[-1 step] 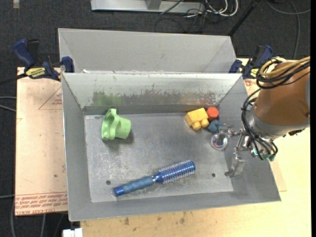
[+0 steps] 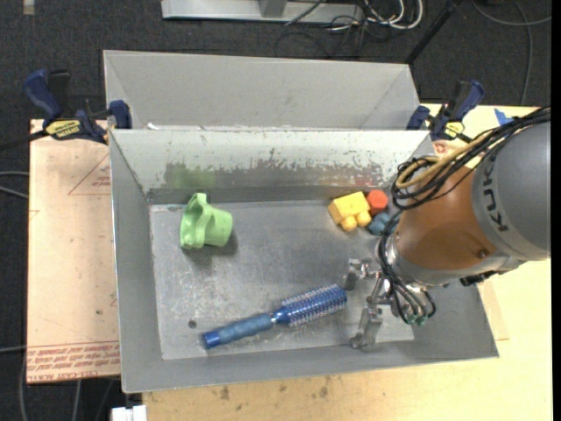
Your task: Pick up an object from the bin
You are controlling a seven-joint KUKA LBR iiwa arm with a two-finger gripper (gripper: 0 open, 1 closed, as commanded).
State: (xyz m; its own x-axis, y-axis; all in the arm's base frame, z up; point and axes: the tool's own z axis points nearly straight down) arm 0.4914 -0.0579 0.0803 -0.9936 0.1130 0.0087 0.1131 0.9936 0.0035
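The tool (image 2: 362, 308) hangs wide and empty just right of the blue hairbrush (image 2: 277, 316), so I'd slide it left to straddle the bristled head before closing.

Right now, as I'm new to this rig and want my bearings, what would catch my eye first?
The orange-covered arm at the bin's right, its gripper low beside the bristle end of a blue hairbrush along the front. Next, a green plastic piece at back left and a yellow block at back right.
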